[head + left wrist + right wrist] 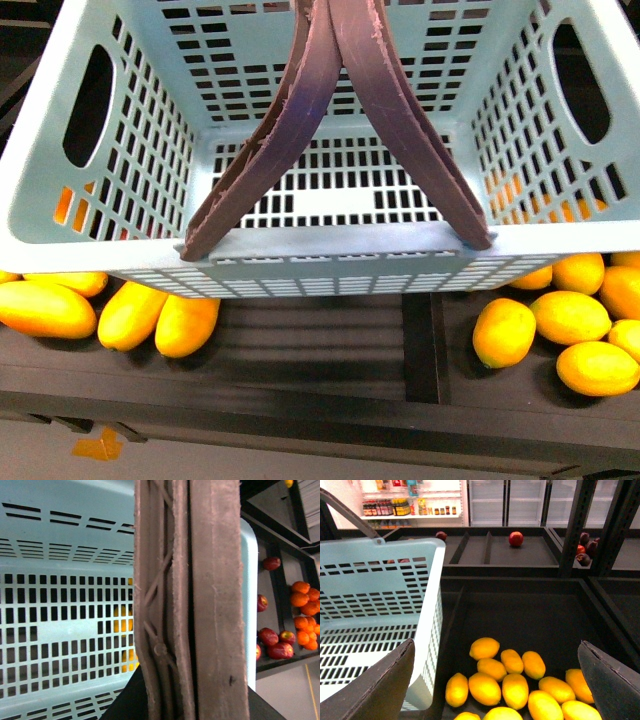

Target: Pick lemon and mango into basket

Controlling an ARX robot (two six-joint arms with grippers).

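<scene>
The turquoise basket (330,245) hangs in front of me, and I see no fruit lying in it. My left gripper (192,707) is shut on its two brown handles (192,595), which are pressed together. It is out of the front view. My right gripper (496,652) is open and empty above a pile of several small oval lemons (485,687) in a dark bin, just beside the basket's wall (380,587). The same lemons (504,332) lie on the shelf at lower right in the front view. I cannot make out the dark red mango.
Longer all-yellow mangoes (45,305) lie on the shelf at lower left, under the basket. A divider (437,345) splits the two bins. Red fruits (275,647) and oranges (305,600) sit on shelves beyond the basket. A red apple (516,538) lies on the far shelf.
</scene>
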